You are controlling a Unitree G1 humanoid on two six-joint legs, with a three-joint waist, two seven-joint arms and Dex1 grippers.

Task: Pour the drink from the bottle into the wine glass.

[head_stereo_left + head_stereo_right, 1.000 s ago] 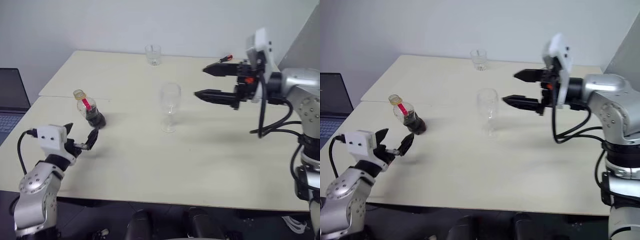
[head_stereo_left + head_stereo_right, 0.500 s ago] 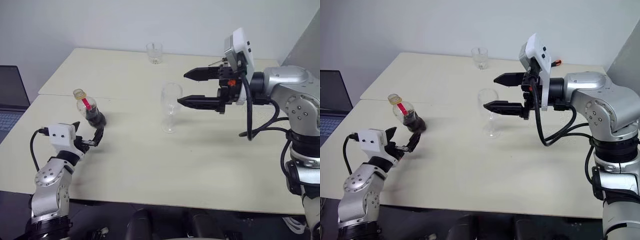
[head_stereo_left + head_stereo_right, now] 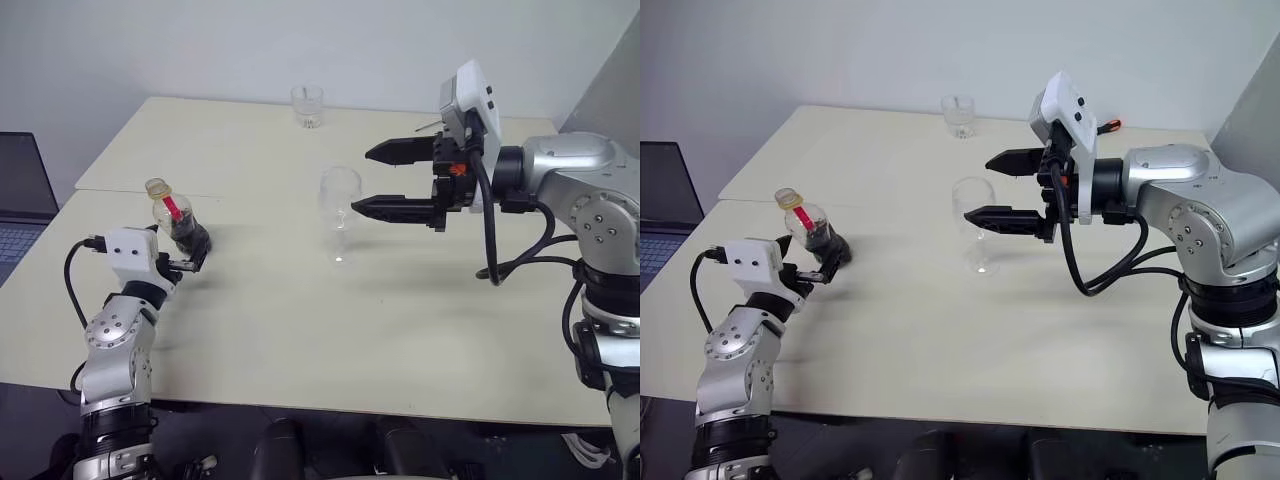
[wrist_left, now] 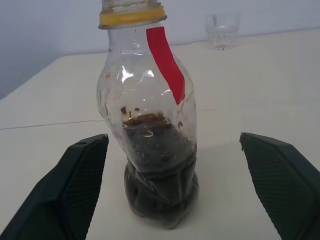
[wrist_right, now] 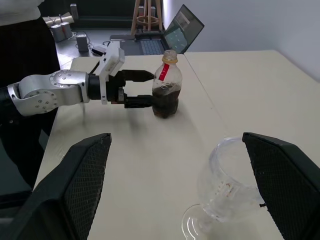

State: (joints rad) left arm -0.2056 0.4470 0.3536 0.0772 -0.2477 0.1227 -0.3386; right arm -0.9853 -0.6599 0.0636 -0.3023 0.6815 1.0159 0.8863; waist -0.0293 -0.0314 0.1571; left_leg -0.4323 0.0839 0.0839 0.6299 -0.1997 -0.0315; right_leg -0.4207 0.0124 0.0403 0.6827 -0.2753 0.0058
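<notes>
near the left edge of the bench [image 3: 300, 330], the left tool [image 3: 185, 257] has pushed forward over the last second until its two black fingers stand one on each side of the bottle [image 3: 178, 222], where a moment ago they were short of it and lower toward the near edge. its fingers are spread wide, and in the left wrist view the bottle [image 4: 150, 125] stands upright between them with clear gaps on both sides, so nothing is pinched yet. the drink [image 4: 157, 170] fills only the lower bulge of the bottle, and whether a cap sits on the yellow-ringed mouth i cannot tell. the wine glass [image 3: 339, 212] stands upright near the middle of the bench, well apart from the bottle. the right tool [image 3: 375, 181] has swung in from the right side to hang just beside the glass bowl, fingers spread, one higher and one lower, not closed on the glass. a short tumbler [image 3: 307, 106] sits by the far edge, and a red-handled tool-like object [image 3: 1110, 126] lies toward the far right corner. my reading is that the approach is done on the right but still under way on the left: the next step calls for closing on the bottle's waist, and perhaps steadying the glass, before any lift or pour; none of the drink has reached the glass.
</notes>
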